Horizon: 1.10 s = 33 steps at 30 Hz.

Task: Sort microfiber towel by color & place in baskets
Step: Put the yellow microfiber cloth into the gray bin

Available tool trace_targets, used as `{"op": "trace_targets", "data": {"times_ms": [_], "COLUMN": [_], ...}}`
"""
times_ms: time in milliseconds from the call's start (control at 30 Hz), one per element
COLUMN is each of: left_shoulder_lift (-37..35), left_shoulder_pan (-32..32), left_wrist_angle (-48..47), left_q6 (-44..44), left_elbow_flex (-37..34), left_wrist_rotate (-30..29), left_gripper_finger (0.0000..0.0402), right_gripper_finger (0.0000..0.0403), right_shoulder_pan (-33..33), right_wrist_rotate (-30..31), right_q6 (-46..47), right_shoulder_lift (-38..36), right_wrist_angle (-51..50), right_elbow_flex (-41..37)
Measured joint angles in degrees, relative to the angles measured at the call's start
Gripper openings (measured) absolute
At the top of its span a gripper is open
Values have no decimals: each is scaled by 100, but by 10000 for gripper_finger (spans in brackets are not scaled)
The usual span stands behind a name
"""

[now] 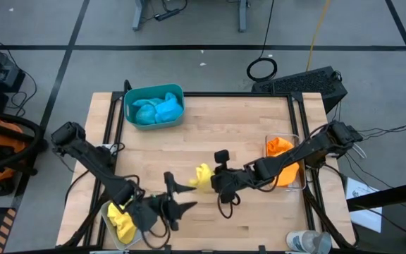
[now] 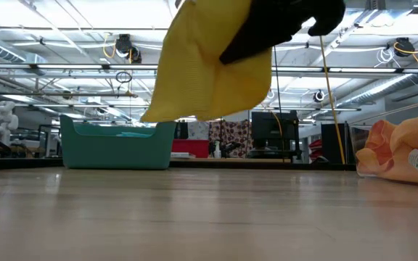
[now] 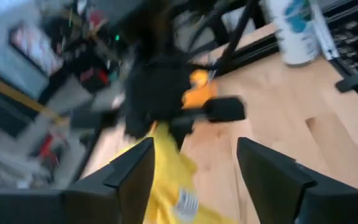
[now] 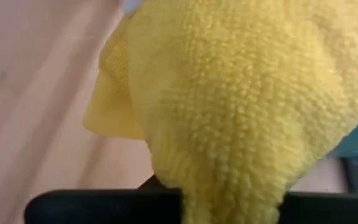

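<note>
Right jaws clamped on yellow towel, hanging limp off table, mid-table. Looks light, floppy, fuzzy loop pile; pinch bunched fold, probably won't slip. Left jaws spread apart, empty, just beside it. Second yellow towel sits in basket behind left jaws.

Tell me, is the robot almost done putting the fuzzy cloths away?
Nearly. Blue cloths lie in the teal basket, orange cloth in the clear basket, one yellow cloth in the grey basket. The right gripper holds the last yellow towel off the table; the left gripper waits open nearby. That towel still needs basketing.
</note>
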Motion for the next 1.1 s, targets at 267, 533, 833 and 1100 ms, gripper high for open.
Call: {"op": "trace_targets", "data": {"times_ms": [267,533,833,1100], "left_shoulder_lift": [650,969,969,969], "left_shoulder_pan": [212,542,730,847], "left_wrist_angle": [1012,392,-134,-451], "left_q6": [1353,1352,788,455], "left_elbow_flex": [0,0,0,0], "left_wrist_rotate": [-18,-364,-402,-430], "left_gripper_finger": [317,334,191,116], "right_gripper_finger": [19,22,22,52], "right_shoulder_pan": [-399,-475,-473,-472], "right_wrist_rotate": [-1749,-1892,-2176,-2168], "right_q6": [49,14,-13,348], "right_shoulder_lift": [-2,-4,-4,-4], "right_wrist_angle": [64,51,29,2], "right_elbow_flex": [0,0,0,0]}}
